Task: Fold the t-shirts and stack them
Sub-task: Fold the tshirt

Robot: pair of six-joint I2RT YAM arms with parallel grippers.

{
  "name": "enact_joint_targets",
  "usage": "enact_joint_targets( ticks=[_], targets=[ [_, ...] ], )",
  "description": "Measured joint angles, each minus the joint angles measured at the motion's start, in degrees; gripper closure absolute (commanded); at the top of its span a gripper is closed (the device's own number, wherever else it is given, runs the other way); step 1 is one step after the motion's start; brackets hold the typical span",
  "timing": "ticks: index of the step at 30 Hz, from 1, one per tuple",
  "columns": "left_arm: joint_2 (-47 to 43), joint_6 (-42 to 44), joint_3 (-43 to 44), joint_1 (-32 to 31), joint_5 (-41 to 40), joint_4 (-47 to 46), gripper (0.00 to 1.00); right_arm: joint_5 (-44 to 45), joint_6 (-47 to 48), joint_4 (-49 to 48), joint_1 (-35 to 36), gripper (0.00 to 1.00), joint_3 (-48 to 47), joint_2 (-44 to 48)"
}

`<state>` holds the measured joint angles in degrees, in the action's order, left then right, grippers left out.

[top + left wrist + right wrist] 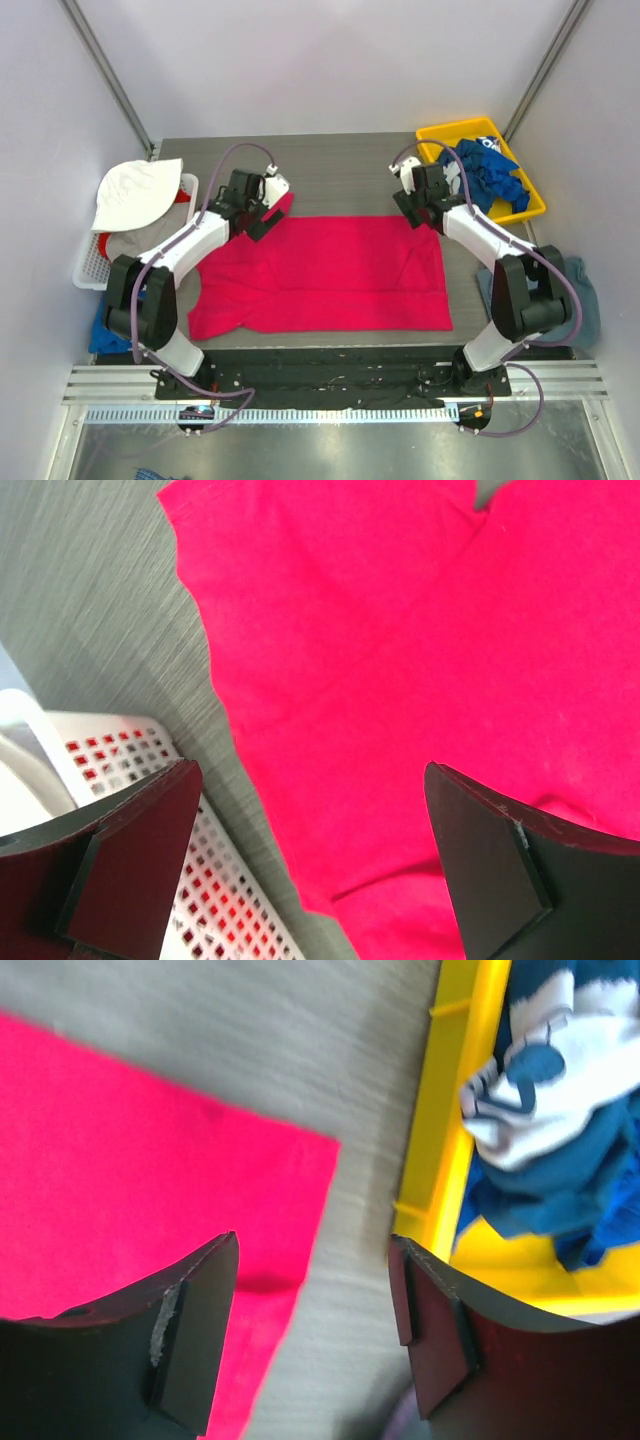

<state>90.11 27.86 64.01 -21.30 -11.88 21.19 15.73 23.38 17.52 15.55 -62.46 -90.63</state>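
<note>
Top view: one pink-red t-shirt (330,275) lies spread mid-table, left gripper (262,212) at its 10 o'clock corner, right gripper (415,208) at its 2 o'clock corner, bare table (340,170) toward 12, one yellow bin (452,127) of royal blue shirts (490,175) at 2. Left wrist: jaws released wide above the shirt's edge; one white basket (230,900) at 7, unseen from the right wrist. Right wrist: jaws apart, grasping nothing, astride the shirt's corner

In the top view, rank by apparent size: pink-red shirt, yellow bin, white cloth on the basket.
Largest: pink-red shirt, clearly.
Next: yellow bin.
Smallest: white cloth, but close to the bin and raised nearer the camera, so unsure.
</note>
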Motion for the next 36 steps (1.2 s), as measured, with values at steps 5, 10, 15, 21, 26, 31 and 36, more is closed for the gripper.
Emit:
enact_joint_targets(
  ticks=[5, 10, 15, 21, 26, 31, 36],
  targets=[
    [4.2, -0.9, 2.9, 1.4, 1.1, -0.9, 0.00, -2.4, -4.0, -1.6, -2.0, 0.38, -4.4, -5.9],
    [7.7, -1.7, 5.6, 2.4, 2.0, -1.1, 0.00, -4.6, -7.4, -2.3, -5.0, 0.39, -7.5, -9.6],
    [10.8, -1.9, 8.3, 3.1, 2.1, -0.9, 0.00, -6.1, -9.2, -2.0, -7.2, 0.36, -10.3, -12.9],
    [13.1, -1.8, 10.7, 4.0, 2.4, -0.4, 0.00, -8.4, -10.6, -1.4, -8.7, 0.35, -12.3, -15.9],
    [14.5, -1.5, 11.7, 5.0, 2.5, -0.2, 0.00, -10.3, -11.5, -0.2, -9.9, 0.35, -12.9, -17.5],
    [14.9, -0.6, 11.8, 5.7, 2.4, 0.3, 0.00, -11.4, -11.6, 0.8, -11.2, 0.35, -13.0, -18.4],
    [14.9, -0.2, 11.8, 5.7, 2.5, 0.4, 0.00, -12.9, -11.6, 1.1, -12.2, 0.36, -13.0, -18.6]
  ],
)
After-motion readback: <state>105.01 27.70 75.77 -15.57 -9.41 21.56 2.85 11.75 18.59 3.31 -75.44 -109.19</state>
